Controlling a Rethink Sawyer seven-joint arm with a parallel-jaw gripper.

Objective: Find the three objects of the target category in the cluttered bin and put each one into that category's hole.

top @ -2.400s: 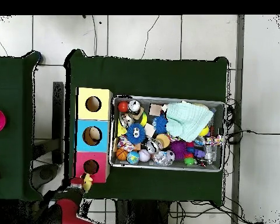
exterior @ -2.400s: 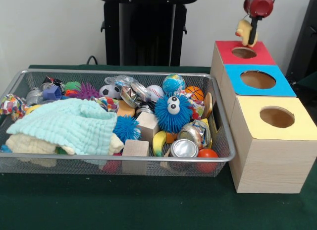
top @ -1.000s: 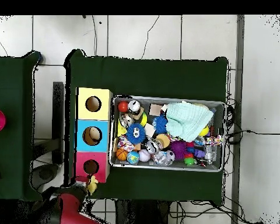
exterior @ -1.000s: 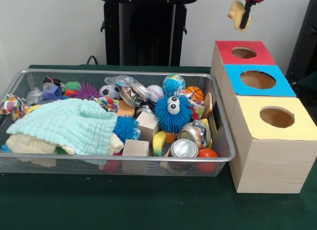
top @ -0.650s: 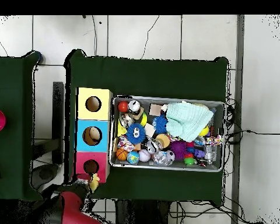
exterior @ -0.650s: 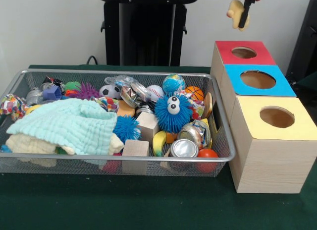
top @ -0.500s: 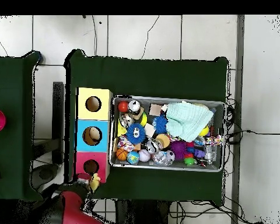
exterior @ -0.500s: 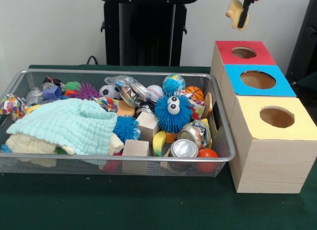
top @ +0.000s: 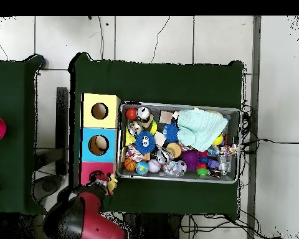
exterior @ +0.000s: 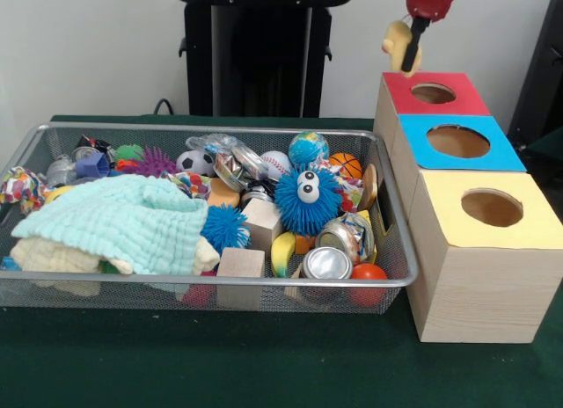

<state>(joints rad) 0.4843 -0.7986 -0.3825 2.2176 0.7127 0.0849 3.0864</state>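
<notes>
A: What fills the table, biggest first?

B: A green cloth table (exterior: pixel 264 373), and on it a wire mesh bin (exterior: pixel 211 285) crammed with clutter. Just beside the bin's end stands a row of three wooden boxes: a yellow-topped box (exterior: pixel 488 210), a blue-topped box (exterior: pixel 457 142) and a red-topped box (exterior: pixel 433 93), each with a round hole in its top.

A: And inside the bin?

B: A mint cloth (exterior: pixel 123 222) lies over one end. Then a blue spiky toy with eyes (exterior: pixel 307 200), two wooden blocks (exterior: pixel 239 265), shiny cans (exterior: pixel 326 264), small balls such as a globe ball (exterior: pixel 309 149) and a basketball (exterior: pixel 346 164), and a banana (exterior: pixel 281 252).

A: Where is the arm?

B: The red arm (top: pixel 83 218) reaches in by the red box. Its gripper (exterior: pixel 409 47) hangs above the red box's top, in from its bin-side edge, not over the hole.

A: Is it carrying anything?

B: Yes, its jaws are closed on a small yellow toy (exterior: pixel 398 40), which sticks out on the side toward the bin. The overhead view places the toy (top: pixel 111 183) at the red box's bin-side edge.
</notes>
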